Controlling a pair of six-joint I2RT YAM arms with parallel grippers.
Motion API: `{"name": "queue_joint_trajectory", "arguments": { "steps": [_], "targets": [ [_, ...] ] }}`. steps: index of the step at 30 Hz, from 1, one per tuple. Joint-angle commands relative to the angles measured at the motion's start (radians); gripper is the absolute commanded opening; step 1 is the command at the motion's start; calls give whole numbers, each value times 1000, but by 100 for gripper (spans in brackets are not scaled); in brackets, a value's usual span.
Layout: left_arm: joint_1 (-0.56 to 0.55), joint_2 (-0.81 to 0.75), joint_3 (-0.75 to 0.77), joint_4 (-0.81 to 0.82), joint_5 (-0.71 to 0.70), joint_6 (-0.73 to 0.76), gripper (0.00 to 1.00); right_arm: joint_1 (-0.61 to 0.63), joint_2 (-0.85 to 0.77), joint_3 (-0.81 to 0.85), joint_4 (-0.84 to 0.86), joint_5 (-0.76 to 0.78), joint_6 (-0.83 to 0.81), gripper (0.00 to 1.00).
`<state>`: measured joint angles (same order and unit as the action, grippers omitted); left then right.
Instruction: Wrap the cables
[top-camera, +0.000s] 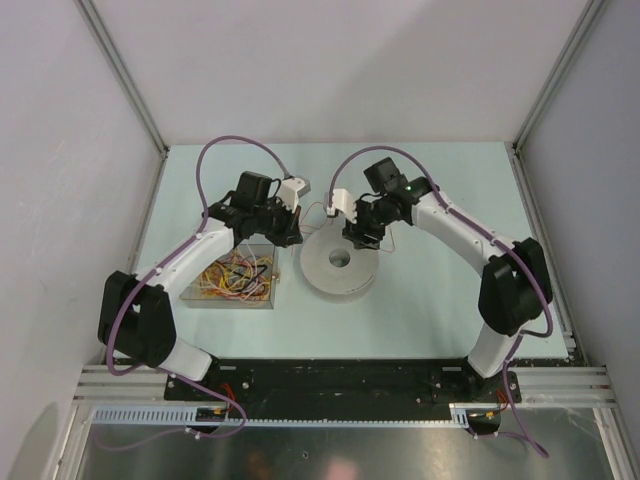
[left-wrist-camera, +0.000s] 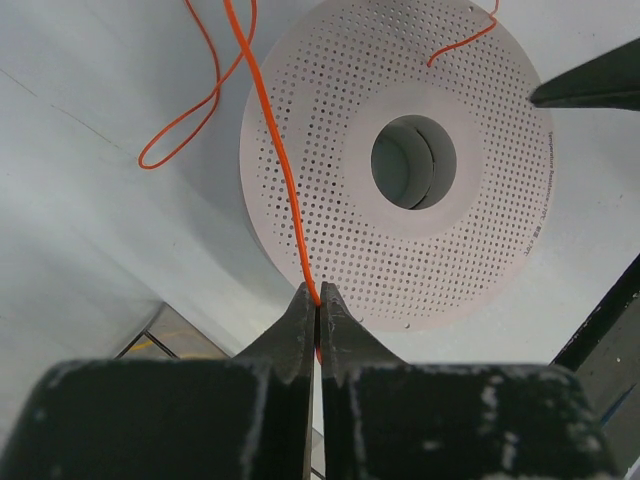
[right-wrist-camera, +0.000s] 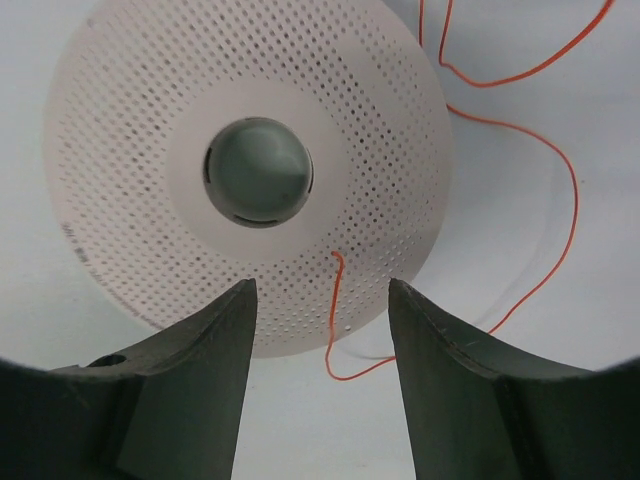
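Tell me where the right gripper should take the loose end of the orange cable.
Take the orange cable just behind its tip, where it crosses the spool's rim, coming in at a slant. That stretch runs between the right gripper's open fingers, so closing should pinch it across.

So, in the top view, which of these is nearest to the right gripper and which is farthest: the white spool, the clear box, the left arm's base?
1. The white spool: just under the right gripper.
2. The clear box: left of the spool.
3. The left arm's base: at the table's near edge, on the left.
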<state>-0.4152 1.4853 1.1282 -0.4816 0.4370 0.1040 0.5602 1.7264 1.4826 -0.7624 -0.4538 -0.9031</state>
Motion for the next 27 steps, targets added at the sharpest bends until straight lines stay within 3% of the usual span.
{"name": "queue_joint_trajectory", "arguments": {
  "steps": [1,9,13,18,19,24,27],
  "targets": [
    [-7,-20,39,3,7,-13,0,6,51,-1,21,68,-91,60],
    [-7,-9,43,4,2,-3,0,-3,115,-1,7,91,-138,58],
    [-7,-3,44,4,-6,1,0,-9,123,-1,26,97,-143,43],
    [-7,-2,52,-1,-35,19,0,-25,105,0,29,111,-156,7],
    [-7,-1,55,-6,-53,32,0,-35,94,0,31,112,-152,3],
    [12,-2,77,-33,-165,168,0,-169,-35,29,56,-23,-46,0],
    [21,-16,83,-38,-265,312,0,-327,-156,46,156,-196,184,0]
  ]
}}
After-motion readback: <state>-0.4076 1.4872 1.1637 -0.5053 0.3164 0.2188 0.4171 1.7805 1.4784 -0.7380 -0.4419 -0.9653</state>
